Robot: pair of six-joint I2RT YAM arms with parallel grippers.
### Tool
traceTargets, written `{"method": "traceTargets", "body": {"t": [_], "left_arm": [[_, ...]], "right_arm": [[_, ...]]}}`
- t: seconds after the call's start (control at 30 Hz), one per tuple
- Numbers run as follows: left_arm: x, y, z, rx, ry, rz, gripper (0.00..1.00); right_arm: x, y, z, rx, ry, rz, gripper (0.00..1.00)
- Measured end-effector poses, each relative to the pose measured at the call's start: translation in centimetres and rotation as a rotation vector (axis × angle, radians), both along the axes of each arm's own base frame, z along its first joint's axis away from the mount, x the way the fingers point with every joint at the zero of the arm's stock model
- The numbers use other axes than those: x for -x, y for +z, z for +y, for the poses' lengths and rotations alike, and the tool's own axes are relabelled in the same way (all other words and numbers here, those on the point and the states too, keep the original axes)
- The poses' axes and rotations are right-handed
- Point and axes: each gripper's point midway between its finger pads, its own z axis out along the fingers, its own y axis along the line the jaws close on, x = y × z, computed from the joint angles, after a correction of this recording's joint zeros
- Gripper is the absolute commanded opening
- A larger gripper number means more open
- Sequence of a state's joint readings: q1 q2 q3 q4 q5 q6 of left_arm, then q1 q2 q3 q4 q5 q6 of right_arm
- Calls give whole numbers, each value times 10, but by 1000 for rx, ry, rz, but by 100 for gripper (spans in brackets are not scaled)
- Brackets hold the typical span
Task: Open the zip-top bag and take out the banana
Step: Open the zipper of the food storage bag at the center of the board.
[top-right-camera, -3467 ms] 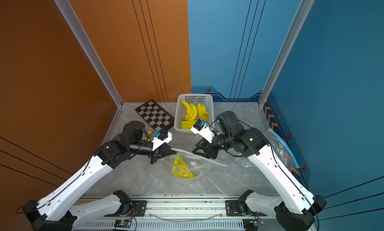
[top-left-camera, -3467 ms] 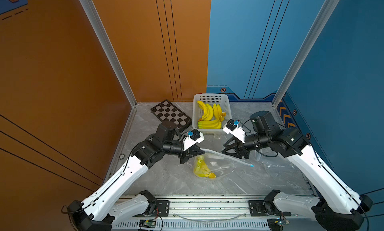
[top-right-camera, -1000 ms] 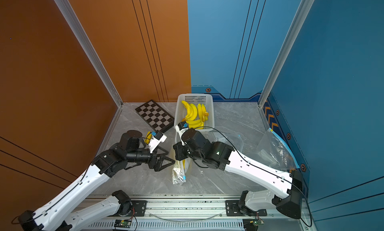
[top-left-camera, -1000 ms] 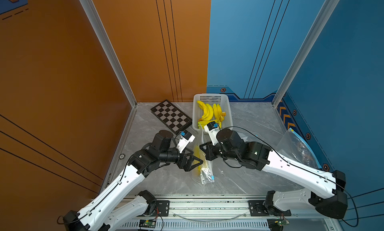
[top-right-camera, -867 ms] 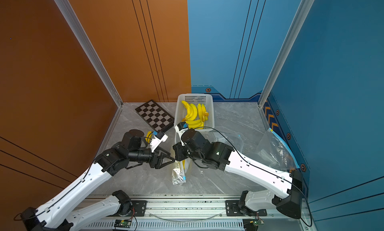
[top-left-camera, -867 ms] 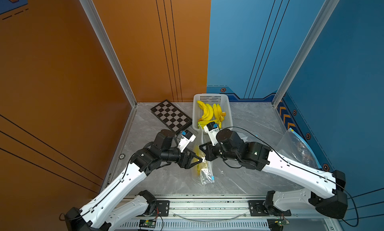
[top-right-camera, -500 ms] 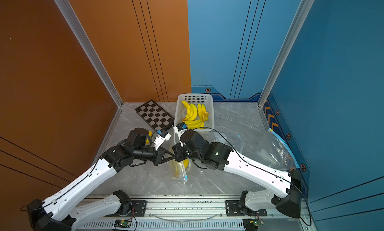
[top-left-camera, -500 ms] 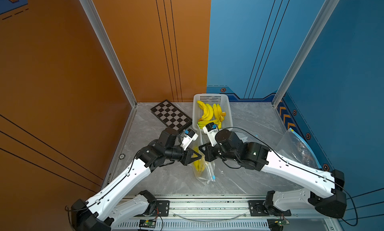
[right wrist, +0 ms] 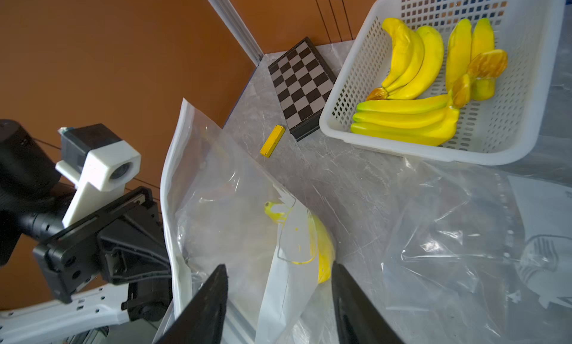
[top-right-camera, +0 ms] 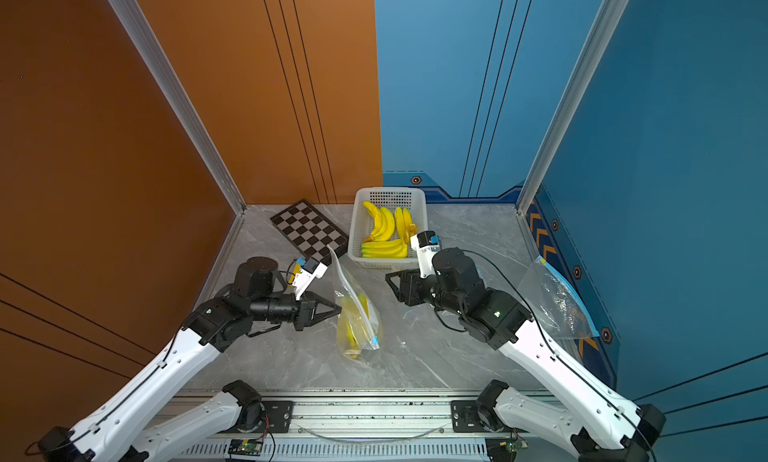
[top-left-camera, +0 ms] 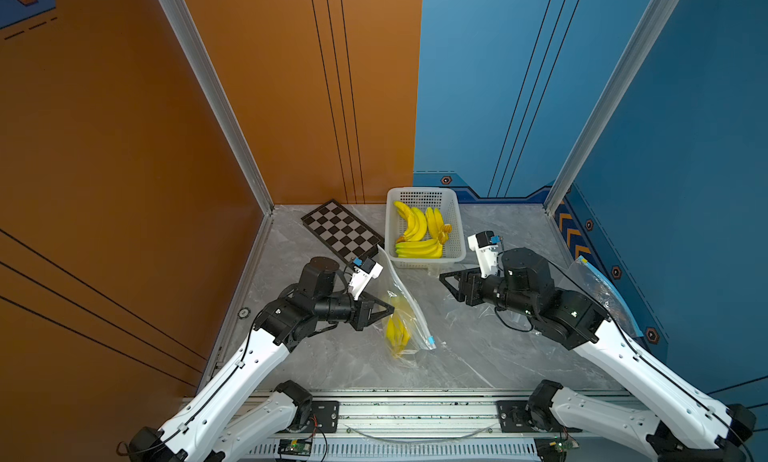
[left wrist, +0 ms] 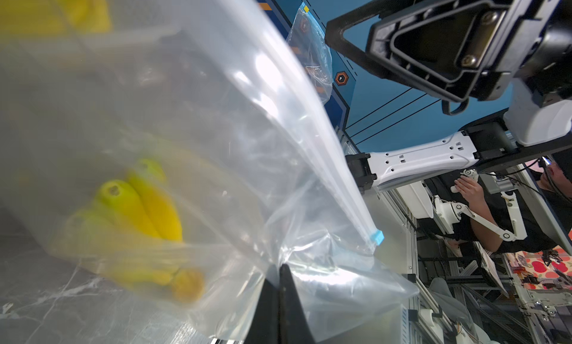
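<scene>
The clear zip-top bag (top-left-camera: 411,306) (top-right-camera: 358,291) stands on edge in the middle of the table in both top views, with a blue slider (top-left-camera: 431,340) at its near end. A yellow banana bunch (top-left-camera: 397,333) (left wrist: 145,203) lies inside at the bottom. My left gripper (top-left-camera: 390,310) (left wrist: 280,266) is shut on a fold of the bag's film on its left side. My right gripper (top-left-camera: 451,281) (right wrist: 278,266) hangs open to the right of the bag, apart from it. The right wrist view shows the bag (right wrist: 232,203) and banana (right wrist: 323,246) beyond its spread jaws.
A white basket (top-left-camera: 428,261) of bananas stands at the back. A chessboard (top-left-camera: 340,231) lies left of it, with a small yellow block (right wrist: 272,140) beside it. Another clear bag (top-left-camera: 602,289) leans on the right wall. Loose clear film (top-left-camera: 469,310) lies under my right gripper.
My left gripper has shut on the bag's side. My right gripper has let go of the bag, opened and drawn back to the right.
</scene>
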State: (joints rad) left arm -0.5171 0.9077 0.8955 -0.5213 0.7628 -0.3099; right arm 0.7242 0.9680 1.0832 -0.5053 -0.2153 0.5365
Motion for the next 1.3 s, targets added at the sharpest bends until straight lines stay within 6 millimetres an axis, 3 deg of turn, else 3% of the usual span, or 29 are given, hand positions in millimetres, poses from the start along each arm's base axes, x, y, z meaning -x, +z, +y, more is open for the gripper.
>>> {"method": "traceTargets", "body": {"t": [0.13, 0.27, 0.4, 0.67, 0.97, 1.17, 1.3], "left_arm": [[10, -13, 2, -2, -23, 25, 0], [17, -36, 6, -29, -24, 80, 0], [18, -38, 9, -29, -10, 90, 0], [13, -36, 13, -22, 17, 91, 0], [14, -37, 14, -25, 18, 97, 0], [12, -38, 17, -39, 39, 107, 0], [11, -39, 18, -41, 41, 104, 0]], "right_arm": [[14, -16, 19, 3, 151, 45, 60], [13, -49, 43, 9, 247, 139, 58], [25, -71, 68, 7, 357, 213, 57], [55, -57, 104, -89, 547, 197, 48], [78, -68, 146, -59, 654, 215, 54], [74, -75, 164, 44, 635, 182, 55], [67, -79, 155, 128, 578, 134, 63]]}}
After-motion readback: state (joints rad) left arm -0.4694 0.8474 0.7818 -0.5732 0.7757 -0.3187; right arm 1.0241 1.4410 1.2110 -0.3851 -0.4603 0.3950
